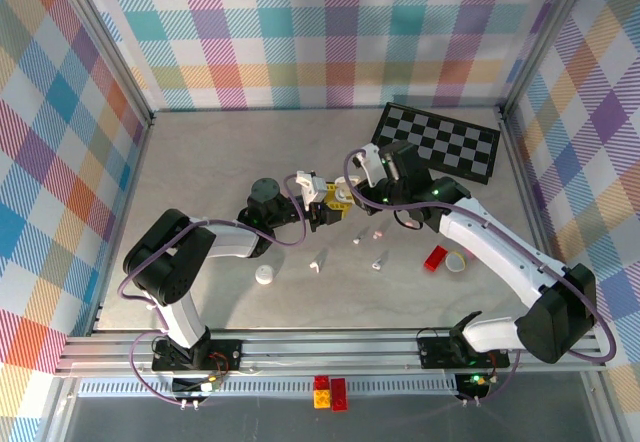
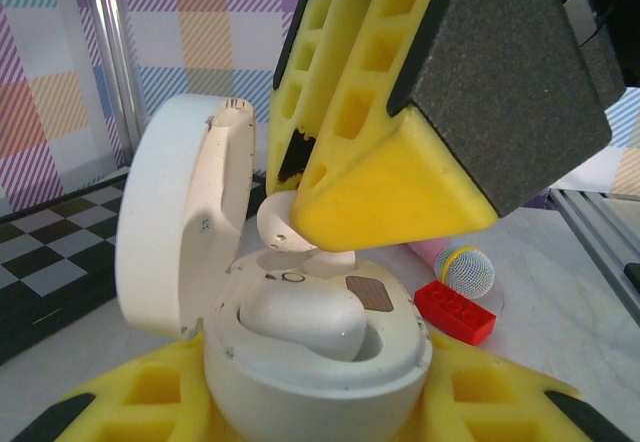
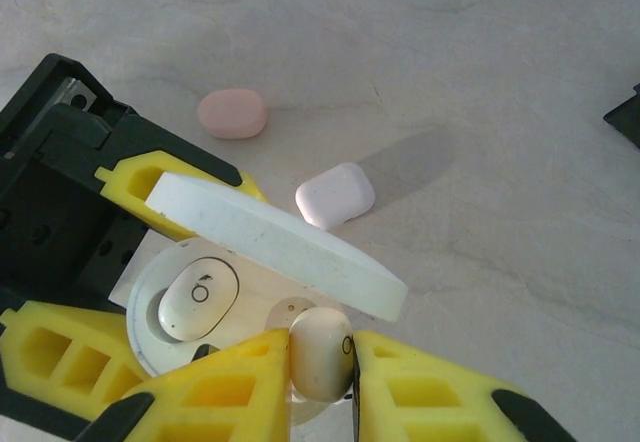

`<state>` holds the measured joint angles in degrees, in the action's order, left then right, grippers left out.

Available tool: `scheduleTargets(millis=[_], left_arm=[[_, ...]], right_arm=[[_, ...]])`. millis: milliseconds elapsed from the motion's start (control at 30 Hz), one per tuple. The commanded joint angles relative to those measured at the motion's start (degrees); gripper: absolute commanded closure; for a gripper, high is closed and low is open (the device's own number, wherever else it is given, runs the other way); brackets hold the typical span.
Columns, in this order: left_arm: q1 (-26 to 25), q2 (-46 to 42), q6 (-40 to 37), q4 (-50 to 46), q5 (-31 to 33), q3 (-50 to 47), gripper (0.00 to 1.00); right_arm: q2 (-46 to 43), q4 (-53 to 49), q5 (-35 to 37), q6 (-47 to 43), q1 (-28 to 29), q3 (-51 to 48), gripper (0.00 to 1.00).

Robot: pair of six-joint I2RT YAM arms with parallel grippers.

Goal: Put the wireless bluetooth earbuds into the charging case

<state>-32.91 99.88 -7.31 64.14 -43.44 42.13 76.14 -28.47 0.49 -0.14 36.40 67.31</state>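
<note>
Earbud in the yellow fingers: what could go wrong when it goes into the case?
The earbud held by the right gripper sits close beside the open lid; it might bump the lid. It also looks turned differently from the seated earbud, so it might land crooked in the case.

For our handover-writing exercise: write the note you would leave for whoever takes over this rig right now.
Left pincer: shut on the charging case, lid open.
Right pincer: shut on a white earbud, held at the case's free socket, not yet seated.
Done: the first earbud sits in its socket.
Left: press the held earbud home, release, probably close the lid.
Nearby on the table: a closed pink case and a white case.
</note>
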Motion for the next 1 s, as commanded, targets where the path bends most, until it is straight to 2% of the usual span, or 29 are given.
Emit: scheduleTargets(millis=[0,267,400,467,700,967], left_arm=[[0.3,-1.7,-0.2,1.8,-0.8,1.0,0.65],[0.3,-1.6,0.7,2.9,-1.3,1.1,0.65],[0.3,-1.6,0.8,3.0,-1.3,1.1,0.65],[0.3,-1.6,0.9,3.0,-1.4,1.1,0.65],[0.6,-0.5,2.7,5.7,-1.7,1.2,0.65],[1.1,-0.5,3.5,6.8,-1.9,1.0,0.65]], right_arm=[[-1.0,-2.2,-0.1,-1.3,0.6,1.0,0.79],[0.0,-1.9,0.1,-2.0,0.8,0.7,0.78],[0.0,-1.6,0.0,-1.8,0.8,0.9,0.72],[-0.6,-1.2,0.5,-1.6,0.8,0.8,0.65],[-3.8,1.1,0.1,0.6,0.8,-0.3,0.61],[-9.7,9.6,-3.4,6.8,-0.5,-4.0,0.36]])
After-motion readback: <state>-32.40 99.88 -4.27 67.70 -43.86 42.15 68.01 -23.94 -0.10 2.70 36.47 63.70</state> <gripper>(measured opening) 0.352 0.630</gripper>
